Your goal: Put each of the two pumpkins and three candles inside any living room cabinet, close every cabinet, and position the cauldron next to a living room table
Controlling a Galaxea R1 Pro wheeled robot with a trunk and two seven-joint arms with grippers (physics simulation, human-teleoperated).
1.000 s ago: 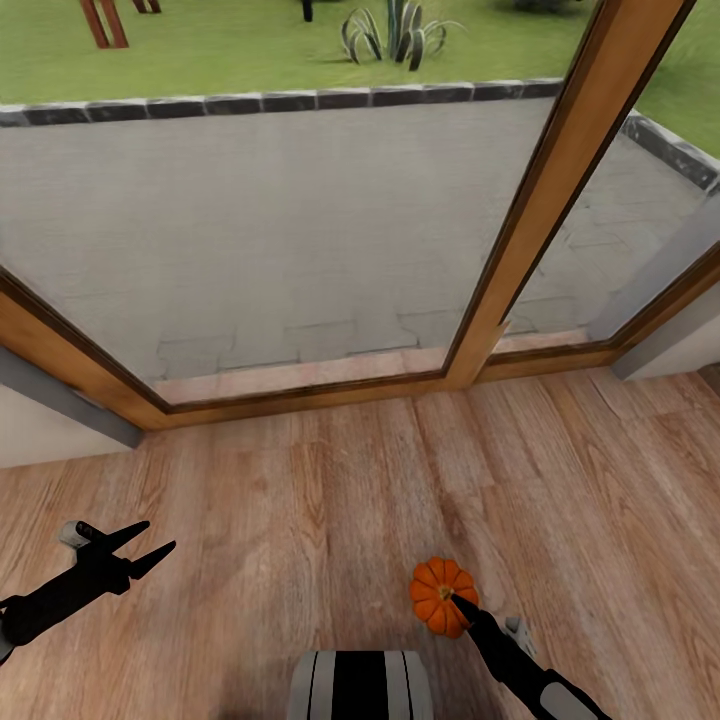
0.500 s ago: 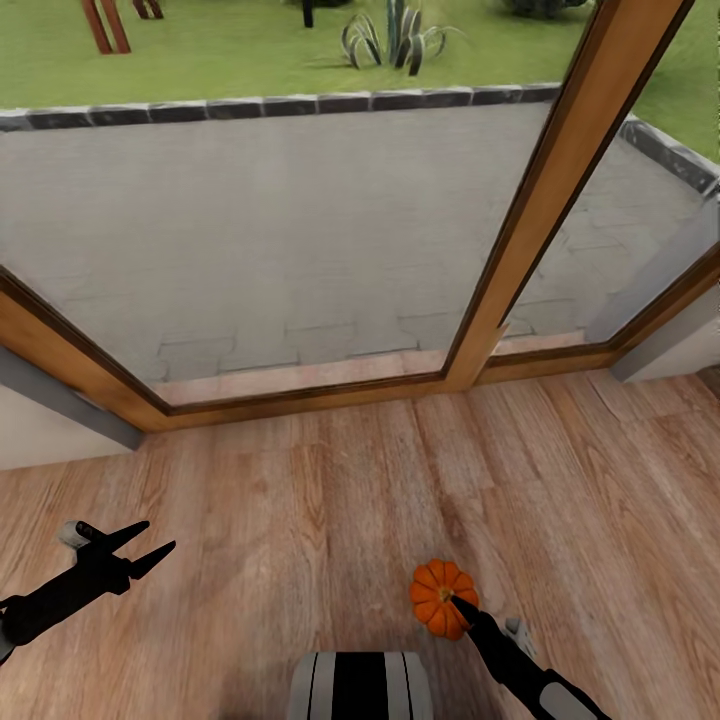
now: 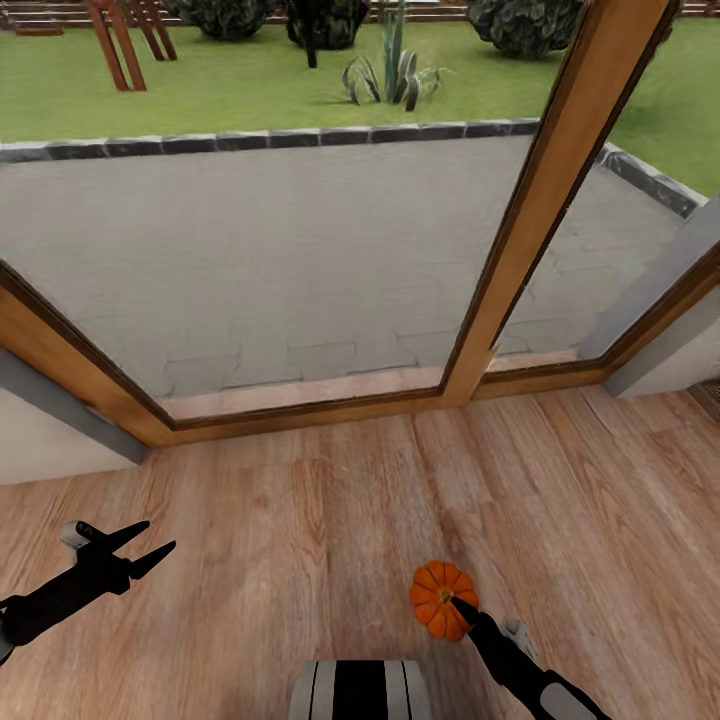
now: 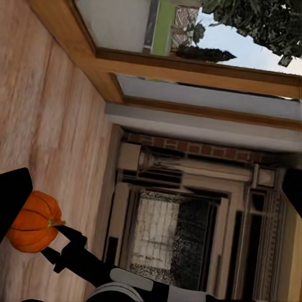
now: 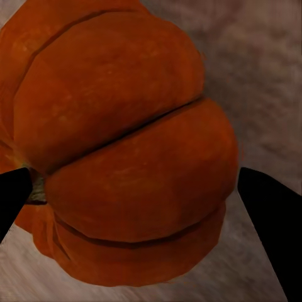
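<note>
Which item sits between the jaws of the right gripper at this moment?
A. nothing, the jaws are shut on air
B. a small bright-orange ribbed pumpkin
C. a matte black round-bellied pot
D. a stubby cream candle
B: in the right wrist view the small bright-orange ribbed pumpkin sits between the two dark fingertips, and in the head view the right gripper has it at its tip above the wooden plank floor.
</note>
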